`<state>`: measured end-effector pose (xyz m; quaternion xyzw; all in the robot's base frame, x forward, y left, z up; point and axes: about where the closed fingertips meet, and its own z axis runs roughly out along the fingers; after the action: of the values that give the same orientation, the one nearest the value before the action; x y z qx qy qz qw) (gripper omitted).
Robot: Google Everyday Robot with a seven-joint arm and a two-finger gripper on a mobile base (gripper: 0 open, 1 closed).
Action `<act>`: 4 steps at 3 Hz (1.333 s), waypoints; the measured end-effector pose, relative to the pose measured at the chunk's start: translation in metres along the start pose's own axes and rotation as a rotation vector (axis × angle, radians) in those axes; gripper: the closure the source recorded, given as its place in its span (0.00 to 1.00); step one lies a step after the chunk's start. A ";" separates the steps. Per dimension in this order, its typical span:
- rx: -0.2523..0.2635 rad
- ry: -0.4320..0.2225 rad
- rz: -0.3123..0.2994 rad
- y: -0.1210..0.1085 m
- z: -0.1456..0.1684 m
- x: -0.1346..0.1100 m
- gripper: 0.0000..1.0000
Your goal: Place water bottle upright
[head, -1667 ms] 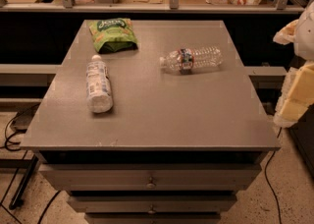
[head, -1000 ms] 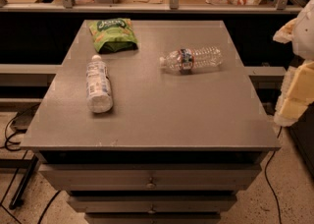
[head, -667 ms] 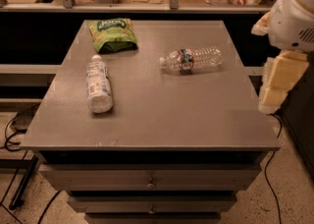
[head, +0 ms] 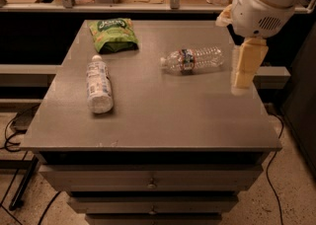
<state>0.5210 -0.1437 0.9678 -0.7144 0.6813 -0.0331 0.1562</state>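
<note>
The water bottle [head: 193, 59] is a small clear ribbed bottle with a dark blue-and-red label band. It lies on its side at the right rear of the grey table [head: 163, 120], cap pointing left. My gripper [head: 243, 77] hangs from the white arm just right of the bottle, above the table's right edge, with its cream-coloured fingers [head: 245, 64] pointing down. It is apart from the bottle and holds nothing.
An opaque whitish bottle [head: 98, 85] with a printed label lies on its side at the left. A green snack bag [head: 114, 34] lies at the rear left. Drawers sit under the tabletop. A railing and shelf run behind the table.
The arm has swung in from the right edge of view, leftward and forward, bringing the gripper over the table's right edge close to the water bottle. The objects have not moved.
</note>
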 end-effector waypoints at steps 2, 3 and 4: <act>0.021 0.020 -0.019 -0.016 0.004 -0.005 0.00; 0.033 0.072 -0.059 -0.052 0.023 -0.002 0.00; 0.042 0.132 -0.071 -0.073 0.040 0.004 0.00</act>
<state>0.6017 -0.1393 0.9486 -0.7311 0.6633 -0.0999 0.1245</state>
